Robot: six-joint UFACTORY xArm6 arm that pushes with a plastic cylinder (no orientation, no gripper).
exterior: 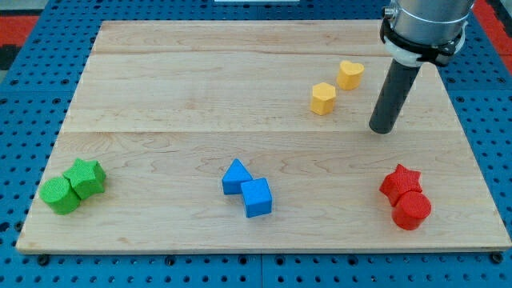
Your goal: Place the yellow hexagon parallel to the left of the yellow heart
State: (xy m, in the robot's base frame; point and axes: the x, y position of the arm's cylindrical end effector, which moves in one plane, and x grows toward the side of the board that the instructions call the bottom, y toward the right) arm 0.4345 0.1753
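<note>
The yellow hexagon [322,98] lies on the wooden board at the upper right of the view. The yellow heart [350,74] lies just up and to the right of it, a small gap between them. My tip [382,129] rests on the board to the right of and a little below the hexagon, below and right of the heart, touching neither.
A red star [400,182] and a red cylinder [411,210] touch at the lower right. A blue triangle [235,176] and a blue cube [257,197] sit at the bottom middle. A green star [86,178] and a green cylinder [60,195] sit at the lower left.
</note>
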